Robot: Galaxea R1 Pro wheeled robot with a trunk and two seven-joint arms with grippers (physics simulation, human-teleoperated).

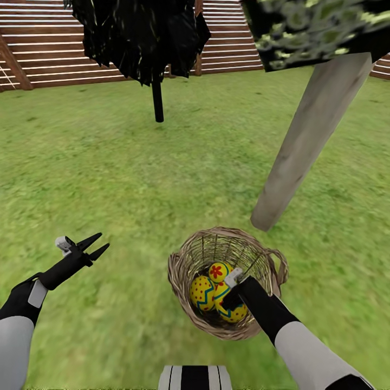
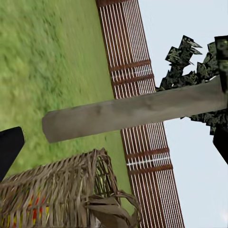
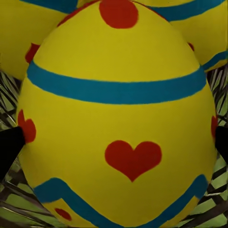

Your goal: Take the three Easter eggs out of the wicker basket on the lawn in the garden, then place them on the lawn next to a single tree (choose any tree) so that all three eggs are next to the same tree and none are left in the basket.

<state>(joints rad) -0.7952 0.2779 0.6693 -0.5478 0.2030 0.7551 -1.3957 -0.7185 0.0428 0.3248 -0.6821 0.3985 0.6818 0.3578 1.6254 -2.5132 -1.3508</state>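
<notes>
Lawn (image 1: 135, 179): wide green grass, slatted fence (image 1: 49, 49) at far edge. Tree (image 1: 314, 130): pale grey trunk, base on grass just beyond wicker basket (image 1: 187, 260). Basket on lawn, three Easter eggs (image 1: 202, 292) inside, touching one another. Right gripper (image 1: 234, 295) reaches down into basket among eggs; in right wrist view heart-marked egg (image 3: 118, 118) sits between dark fingertips (image 3: 8, 147), one at each flank, contact unclear. Left gripper (image 1: 96, 248) well left of basket, above grass, fingers spread, holding nothing.

Between my black fingertips (image 3: 10, 147) sits a yellow heart egg (image 3: 116, 118), blue-banded with red hearts; behind it, two more yellow eggs (image 3: 199, 23) in the brown wicker basket (image 1: 187, 257).
</notes>
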